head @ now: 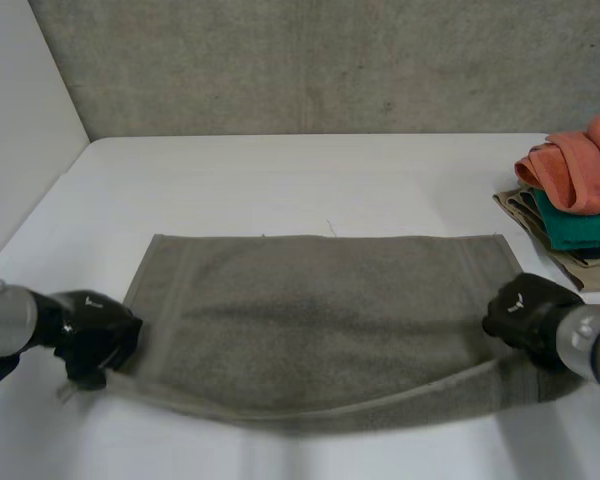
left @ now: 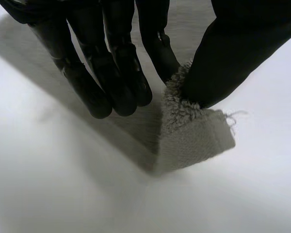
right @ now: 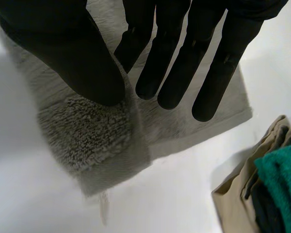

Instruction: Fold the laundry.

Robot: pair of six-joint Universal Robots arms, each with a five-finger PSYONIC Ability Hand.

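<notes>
A grey-green towel (head: 320,310) lies spread flat across the near half of the white table (head: 280,180), long side running left to right. My left hand (head: 95,335) is at its near left corner. In the left wrist view the corner (left: 194,136) is lifted and pinched between the thumb and a finger of that hand (left: 111,73). My right hand (head: 525,310) is at the near right corner. In the right wrist view the corner (right: 97,141) is turned up, and that hand (right: 87,63) pinches it between thumb and first finger.
A pile of folded laundry (head: 580,190), orange over green over beige, sits at the table's right edge just beyond my right hand, and appears beside that hand (right: 276,189). A grey wall runs behind the table.
</notes>
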